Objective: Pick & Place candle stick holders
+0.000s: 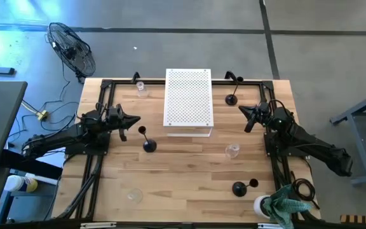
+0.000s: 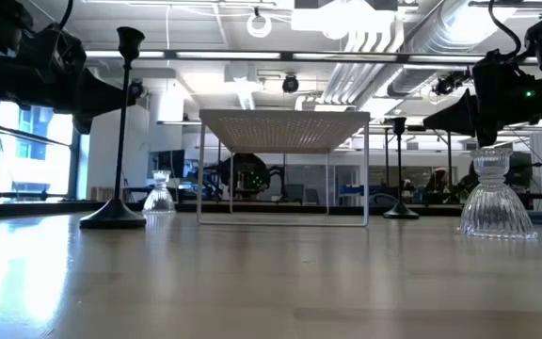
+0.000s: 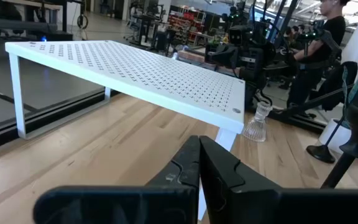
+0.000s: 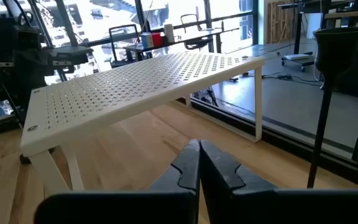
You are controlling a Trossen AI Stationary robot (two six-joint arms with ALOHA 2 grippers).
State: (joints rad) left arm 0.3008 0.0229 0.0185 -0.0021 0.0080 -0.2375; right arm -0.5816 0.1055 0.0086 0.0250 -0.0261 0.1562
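Several candle stick holders stand on their bases on the wooden table. One black one (image 1: 148,145) (image 2: 120,122) stands just near my left gripper (image 1: 134,119) (image 3: 199,163). Another black one (image 1: 232,98) (image 4: 328,81) is at the far right, and a third (image 1: 239,188) is near the front right. A clear glass one (image 1: 232,151) (image 2: 495,200) stands right of centre, with another (image 1: 141,87) (image 2: 158,196) at the far left. My right gripper (image 1: 242,109) (image 4: 199,163) hovers beside the white perforated board (image 1: 188,98). Both grippers are shut and hold nothing.
The white perforated board (image 2: 285,127) stands on thin legs at the far middle, between the two arms. A green cloth (image 1: 286,207) and a white bottle sit at the near right corner. A fan (image 1: 72,48) stands on the floor at the far left. A person (image 3: 328,37) is behind the table.
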